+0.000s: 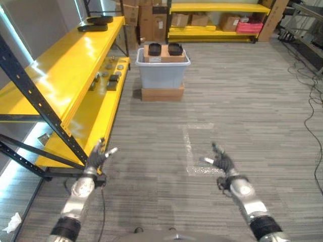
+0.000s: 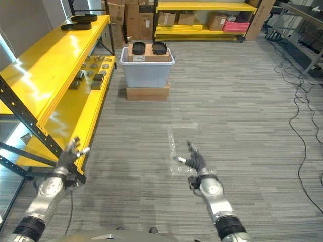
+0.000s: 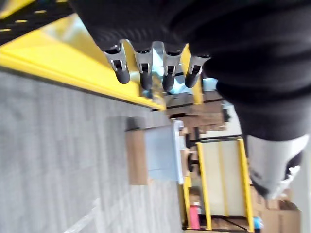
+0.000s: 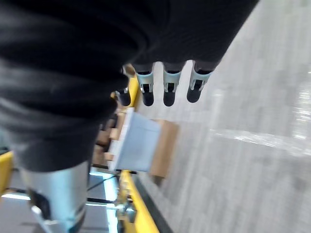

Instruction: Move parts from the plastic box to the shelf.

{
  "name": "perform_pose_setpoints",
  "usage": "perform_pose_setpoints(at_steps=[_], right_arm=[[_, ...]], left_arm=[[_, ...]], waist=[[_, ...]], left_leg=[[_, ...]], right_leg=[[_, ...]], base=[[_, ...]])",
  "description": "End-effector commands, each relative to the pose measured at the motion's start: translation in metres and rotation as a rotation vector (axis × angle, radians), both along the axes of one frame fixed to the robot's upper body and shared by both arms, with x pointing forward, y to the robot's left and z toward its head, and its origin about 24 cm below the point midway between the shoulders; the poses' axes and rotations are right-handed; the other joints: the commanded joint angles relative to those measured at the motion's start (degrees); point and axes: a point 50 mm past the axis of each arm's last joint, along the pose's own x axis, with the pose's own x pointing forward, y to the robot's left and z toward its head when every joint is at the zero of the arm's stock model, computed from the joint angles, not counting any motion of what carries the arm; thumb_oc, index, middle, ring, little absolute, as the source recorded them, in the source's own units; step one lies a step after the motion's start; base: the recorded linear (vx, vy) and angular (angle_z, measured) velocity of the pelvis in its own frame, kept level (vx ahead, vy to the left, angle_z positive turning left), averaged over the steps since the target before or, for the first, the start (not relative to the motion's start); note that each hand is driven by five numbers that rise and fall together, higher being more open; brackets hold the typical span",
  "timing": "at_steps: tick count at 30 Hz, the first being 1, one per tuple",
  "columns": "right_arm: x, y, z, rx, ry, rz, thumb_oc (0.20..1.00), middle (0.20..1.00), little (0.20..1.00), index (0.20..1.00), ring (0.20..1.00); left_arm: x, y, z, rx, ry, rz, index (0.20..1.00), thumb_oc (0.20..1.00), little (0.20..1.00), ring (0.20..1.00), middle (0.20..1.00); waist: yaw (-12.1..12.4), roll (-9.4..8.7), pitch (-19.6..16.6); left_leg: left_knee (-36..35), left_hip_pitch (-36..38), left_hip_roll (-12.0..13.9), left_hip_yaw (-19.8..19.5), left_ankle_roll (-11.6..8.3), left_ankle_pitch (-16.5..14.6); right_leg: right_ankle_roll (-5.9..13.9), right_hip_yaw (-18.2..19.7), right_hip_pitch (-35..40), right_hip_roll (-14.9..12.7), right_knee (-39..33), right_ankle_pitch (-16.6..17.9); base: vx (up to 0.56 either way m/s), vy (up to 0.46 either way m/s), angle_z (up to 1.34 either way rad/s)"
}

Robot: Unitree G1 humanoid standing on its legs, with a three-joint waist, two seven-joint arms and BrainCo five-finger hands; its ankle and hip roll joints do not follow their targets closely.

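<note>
A pale blue plastic box [image 1: 162, 73] stands on a flat cardboard box far ahead on the floor. Inside it a brown carton carries two black parts [image 1: 165, 49]. The yellow shelf [image 1: 60, 70] runs along my left; several small dark parts [image 1: 112, 78] lie on its lower level and two flat black parts [image 1: 96, 23] on its top level. My left hand [image 1: 98, 156] hangs open near the shelf's near corner, holding nothing. My right hand [image 1: 221, 161] is open over the floor, far from the box, and is empty too.
A taped rectangle [image 1: 197, 148] marks the floor by my right hand. A second yellow shelf [image 1: 217, 20] with cartons and a pink crate stands at the back. Cables [image 1: 310, 96] trail along the right. A crumpled white scrap [image 1: 12, 222] lies at lower left.
</note>
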Motion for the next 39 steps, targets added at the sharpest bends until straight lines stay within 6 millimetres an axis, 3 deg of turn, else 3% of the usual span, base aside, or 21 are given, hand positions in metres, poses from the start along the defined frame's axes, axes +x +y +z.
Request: perform_pose_setpoints(at_steps=[1,3,8,14,19,20,21,22,23,24,25,28,30,31,34,37,39], right_arm=[[0.012,-0.002,0.046,-0.059,-0.246,0.012,1.0,1.0,1.0,1.0,1.0],[0.008,0.003,0.066,-0.027,-0.353,0.033,1.0,1.0,1.0,1.0,1.0],[0.002,0.009,0.08,0.023,-0.433,0.052,1.0,1.0,1.0,1.0,1.0],[0.003,0.015,0.08,0.063,-0.426,0.089,1.0,1.0,1.0,1.0,1.0],[0.004,0.017,0.082,0.075,-0.427,0.114,1.0,1.0,1.0,1.0,1.0],[0.005,0.019,0.086,0.093,-0.445,0.132,1.0,1.0,1.0,1.0,1.0],[0.005,0.019,0.086,0.094,-0.445,0.132,1.0,1.0,1.0,1.0,1.0],[0.006,0.021,0.088,0.091,-0.45,0.151,1.0,1.0,1.0,1.0,1.0],[0.007,0.021,0.089,0.091,-0.452,0.15,1.0,1.0,1.0,1.0,1.0],[0.007,0.022,0.092,0.083,-0.459,0.169,1.0,1.0,1.0,1.0,1.0],[0.008,0.02,0.091,0.084,-0.454,0.162,1.0,1.0,1.0,1.0,1.0],[0.009,0.019,0.091,0.067,-0.444,0.161,1.0,1.0,1.0,1.0,1.0],[0.008,0.019,0.091,0.063,-0.443,0.165,1.0,1.0,1.0,1.0,1.0],[0.013,0.022,0.092,0.066,-0.445,0.175,1.0,1.0,1.0,1.0,1.0],[0.019,0.029,0.094,0.064,-0.456,0.186,1.0,1.0,1.0,1.0,1.0],[0.021,0.033,0.092,0.065,-0.452,0.192,1.0,1.0,1.0,1.0,1.0],[0.022,0.041,0.084,0.073,-0.407,0.221,1.0,1.0,1.0,1.0,1.0]], left_arm=[[0.017,0.003,0.051,0.057,-0.262,-0.016,1.0,1.0,1.0,1.0,1.0],[0.014,-0.001,0.076,0.023,-0.392,-0.029,1.0,1.0,1.0,1.0,1.0],[0.01,-0.002,0.095,0.07,-0.476,-0.052,1.0,1.0,1.0,1.0,1.0],[0.009,-0.006,0.085,-0.022,-0.433,-0.057,1.0,1.0,1.0,1.0,1.0],[0.01,-0.009,0.079,-0.049,-0.402,-0.069,1.0,1.0,1.0,1.0,1.0],[0.01,-0.01,0.08,-0.055,-0.401,-0.083,1.0,1.0,1.0,1.0,1.0],[0.01,-0.01,0.08,-0.055,-0.402,-0.083,1.0,1.0,1.0,1.0,1.0],[0.009,-0.01,0.08,-0.064,-0.399,-0.083,1.0,1.0,1.0,1.0,1.0],[0.01,-0.01,0.08,-0.063,-0.401,-0.083,1.0,1.0,1.0,1.0,1.0],[0.009,-0.01,0.081,-0.067,-0.404,-0.083,1.0,1.0,1.0,1.0,1.0],[0.01,-0.011,0.081,-0.071,-0.405,-0.081,1.0,1.0,1.0,1.0,1.0],[0.007,-0.012,0.079,-0.082,-0.401,-0.074,1.0,1.0,1.0,1.0,1.0],[0.004,-0.012,0.076,-0.088,-0.39,-0.077,1.0,1.0,1.0,1.0,1.0],[0.002,-0.01,0.077,-0.073,-0.395,-0.071,1.0,1.0,1.0,1.0,1.0],[0.003,-0.009,0.082,-0.036,-0.416,-0.072,1.0,1.0,1.0,1.0,1.0],[0.003,-0.009,0.083,-0.048,-0.421,-0.079,1.0,1.0,1.0,1.0,1.0],[0.007,-0.011,0.084,-0.028,-0.413,-0.11,1.0,1.0,1.0,1.0,1.0]], waist=[[0.14,-1.29,-0.15],[0.04,-1.49,-0.13],[-0.17,-1.68,0.33],[-0.79,-1.42,2.53],[-1.04,-1.41,3.52],[-0.89,-1.92,4.71],[-0.93,-1.9,4.75],[0.2,-2.69,6.92],[0.01,-2.58,6.95],[0.79,-3.2,8.38],[0.87,-3.49,8.55],[2.31,-3.67,8.6],[2.84,-3.71,8.04],[4.68,-2.78,7.56],[6.36,-2.68,6.56],[7.31,-3.05,5.76],[7.61,-4.05,4.07]], left_leg=[[-0.27,3.98,2.46,0.29,-2.26,-9.26],[-0.27,3.98,2.48,0.29,-2.18,-9.4],[-0.27,3.86,2.6,0.46,-2.09,-9.54],[0.42,3.2,3.62,1.15,-2.25,-8.77],[5.71,1.97,4.66,1.2,-2.96,-10.9],[12.59,-0.81,4.89,1.21,-3.94,-11.39],[13.34,-1.22,4.96,1.13,-3.99,-11.72],[24.62,-7.21,5.36,0.0,-4.75,-6.28],[25.88,-8.14,5.53,-0.36,-4.87,-6.56],[33.74,-13.5,4.3,-2.83,-4.27,-2.59],[35.86,-16.41,4.13,-3.09,-4.03,-1.96],[31.28,-22.98,2.19,-2.66,-3.76,-3.54],[27.04,-22.54,1.32,-2.6,-3.54,-3.81],[16.1,-23.63,-0.57,-5.55,-4.26,-0.32],[6.14,-22.97,-1.75,-8.5,-4.8,3.14],[6.6,-22.66,-2.22,-9.01,-4.14,4.06],[8.76,-21.49,-3.36,-8.83,-1.89,2.95]], right_leg=[[5.2,0.01,2.69,-4.09,0.12,-5.7],[5.23,0.13,2.64,-4.11,0.12,-5.73],[5.27,0.23,2.49,-4.11,0.5,-5.68],[4.29,1.35,-1.4,-3.28,6.13,-7.31],[3.15,1.78,-0.88,-2.5,7.13,-9.13],[2.14,2.2,-0.32,-2.26,7.46,-10.08],[2.09,2.16,-0.39,-2.2,7.52,-10.12],[0.72,2.66,0.73,-1.99,8.04,-10.48],[0.62,2.44,0.48,-1.8,8.13,-10.46],[-0.17,2.87,1.2,-1.38,7.93,-10.71],[-0.3,2.61,1.49,-1.41,7.49,-10.9],[0.13,3.05,3.9,-1.61,4.71,-11.24],[0.42,3.41,4.5,-1.84,3.53,-11.3],[0.93,4.65,5.85,-0.8,2.15,-11.81],[1.53,6.47,7.51,-0.11,1.19,-13.22],[2.21,7.48,8.61,-0.97,2.02,-14.83],[4.32,8.57,7.41,-2.96,9.43,-14.82]], base=[[0.0,0.0,0.0],[0.0,0.0,0.0],[0.0,-0.018,-0.01],[-0.01,-0.077,-0.04],[0.04,-0.124,-0.07],[0.01,-0.115,-0.02],[0.03,-0.251,0.0],[-0.01,-0.14,-0.01],[0.07,-0.252,0.02],[0.08,-0.144,0.06],[0.1,-0.141,0.09],[0.2,-0.001,-0.09],[0.26,0.1,0.06],[0.4,0.148,-0.17],[0.26,0.086,-0.32],[0.37,0.214,-0.62],[0.42,0.267,-0.71]])
